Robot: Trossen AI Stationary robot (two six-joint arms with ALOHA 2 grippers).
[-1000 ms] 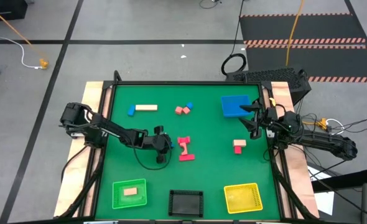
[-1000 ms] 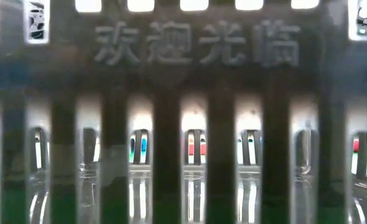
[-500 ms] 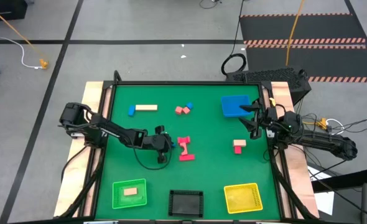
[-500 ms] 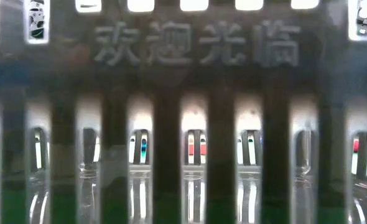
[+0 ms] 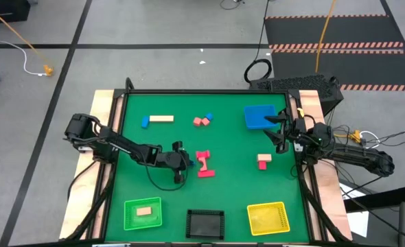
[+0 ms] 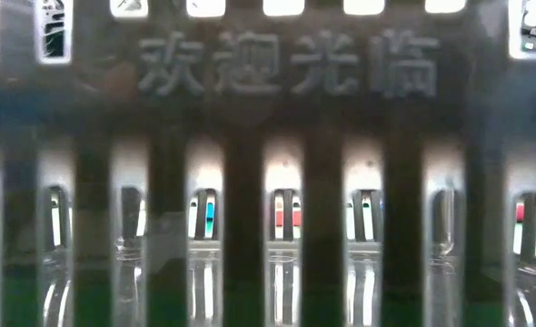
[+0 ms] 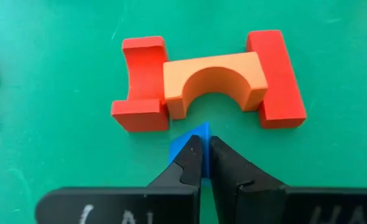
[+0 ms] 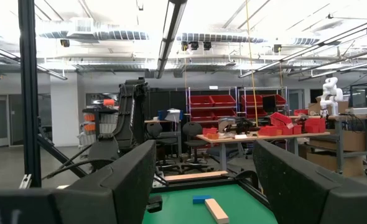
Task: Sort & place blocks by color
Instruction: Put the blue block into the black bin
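Observation:
My left gripper (image 5: pixel 187 158) is at the table's middle, shut, its tips at a small blue block (image 7: pixel 191 140), right beside a cluster of blocks (image 5: pixel 204 164): a red arch piece (image 7: pixel 139 84), an orange arch (image 7: pixel 214 76) and a red bar (image 7: pixel 275 78), all lying flat on the green mat. My right gripper (image 5: pixel 278 130) is open and empty at the right edge, next to the flat blue tray (image 5: pixel 258 116). A blue block (image 5: pixel 145 122) and a tan bar (image 5: pixel 161 119) lie at the far left. My left gripper's two fingertips are closed together at the small blue block; the block's top and left side show past them. The fingers come from the table's left, slanting down. I cannot tell whether the block rests on the mat or is lifted clear.
Pink blocks with a blue one (image 5: pixel 202 121) lie at the far middle, and a pink and tan pair (image 5: pixel 264 161) lies at the right. At the near edge stand a green tray (image 5: pixel 143 213) with a tan block, a black tray (image 5: pixel 205 223) and a yellow tray (image 5: pixel 268 217). The black tray fills the low view.
My left gripper has gone a little toward the table's right edge, closer to the red cluster, now shut, its tips at the blue block.

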